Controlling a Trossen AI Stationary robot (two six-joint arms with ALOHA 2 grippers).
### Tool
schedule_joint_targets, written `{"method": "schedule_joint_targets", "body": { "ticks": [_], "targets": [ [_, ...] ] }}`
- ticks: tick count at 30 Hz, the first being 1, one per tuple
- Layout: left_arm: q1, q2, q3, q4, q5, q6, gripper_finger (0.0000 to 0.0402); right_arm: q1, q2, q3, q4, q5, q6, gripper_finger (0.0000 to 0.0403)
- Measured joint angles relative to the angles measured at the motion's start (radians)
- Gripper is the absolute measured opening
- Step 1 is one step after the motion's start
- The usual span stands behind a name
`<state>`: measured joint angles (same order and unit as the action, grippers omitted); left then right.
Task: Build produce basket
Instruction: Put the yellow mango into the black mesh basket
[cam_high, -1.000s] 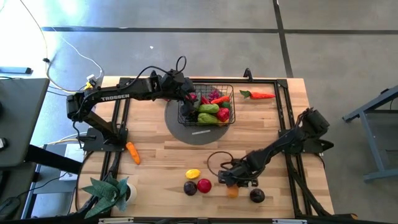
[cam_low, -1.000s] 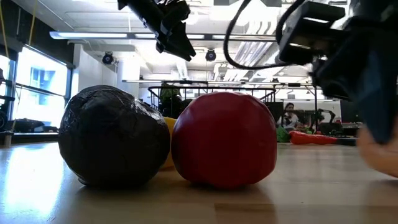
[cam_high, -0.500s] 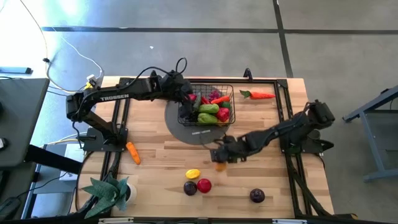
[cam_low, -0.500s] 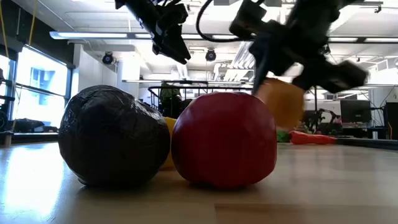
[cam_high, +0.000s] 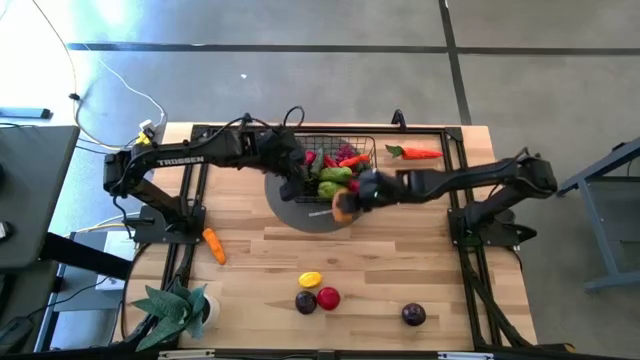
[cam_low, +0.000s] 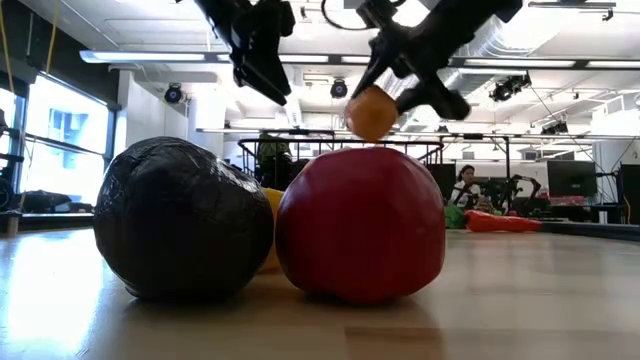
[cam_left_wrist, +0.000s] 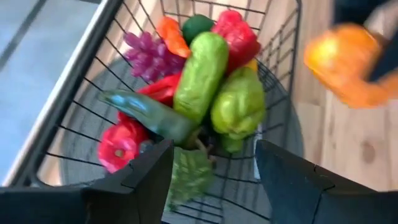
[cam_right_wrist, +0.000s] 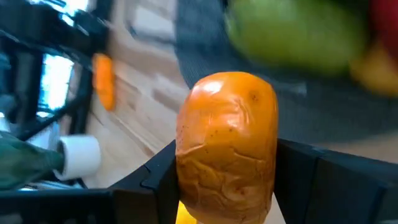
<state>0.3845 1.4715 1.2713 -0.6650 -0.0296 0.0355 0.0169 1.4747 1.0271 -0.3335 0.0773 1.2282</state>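
Observation:
The black wire basket (cam_high: 350, 150) stands on a round grey mat (cam_high: 300, 212) at the far middle of the table, filled with produce: green peppers (cam_left_wrist: 239, 102), red peppers, purple grapes (cam_left_wrist: 149, 56). My left gripper (cam_high: 300, 180) hovers open over the basket's left side, a finger (cam_left_wrist: 143, 180) to each side of the wire wall; I cannot tell if it touches. My right gripper (cam_high: 350, 200) is shut on an orange fruit (cam_high: 343, 207) above the mat, just near of the basket. My right gripper pinches the orange fruit by its two opposite sides (cam_right_wrist: 186, 155) between its two fingers (cam_right_wrist: 311, 174). The fingers slant down at it from the table's right. In the low view the fruit (cam_low: 370, 113) hangs clear of the table, below the fingers.
Loose produce on the table: a carrot (cam_high: 213, 245) at the left, a red and orange piece (cam_high: 415, 153) far right, a yellow piece (cam_high: 311, 279), a dark plum (cam_high: 306, 302) and a red apple (cam_high: 328, 297) near the front, another plum (cam_high: 413, 314). A potted plant (cam_high: 175, 310) stands near left.
My right gripper has lifted the orange fruit off the table near the front edge and carried it up and toward the far edge, to the basket, rolling its wrist on the way. My left gripper has shifted slightly over the basket.

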Motion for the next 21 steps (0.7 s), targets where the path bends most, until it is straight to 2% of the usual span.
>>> {"method": "schedule_joint_targets", "body": {
  "ticks": [12,18,21],
  "targets": [
    [-0.139,0.0,0.0,-0.031,0.001,-0.205,0.0218,-0.244,-0.118,0.0,0.105,-0.003,-0.385,0.017],
    [-0.208,0.0,0.0,-0.035,0.008,-0.31,0.0218,-0.33,-0.113,0.0,0.113,-0.062,-0.466,0.0176],
    [-0.236,0.0,0.0,-0.035,0.071,-0.356,0.0218,-0.352,-0.113,0.0,0.114,-0.079,-0.513,0.0192]
  ]
}}
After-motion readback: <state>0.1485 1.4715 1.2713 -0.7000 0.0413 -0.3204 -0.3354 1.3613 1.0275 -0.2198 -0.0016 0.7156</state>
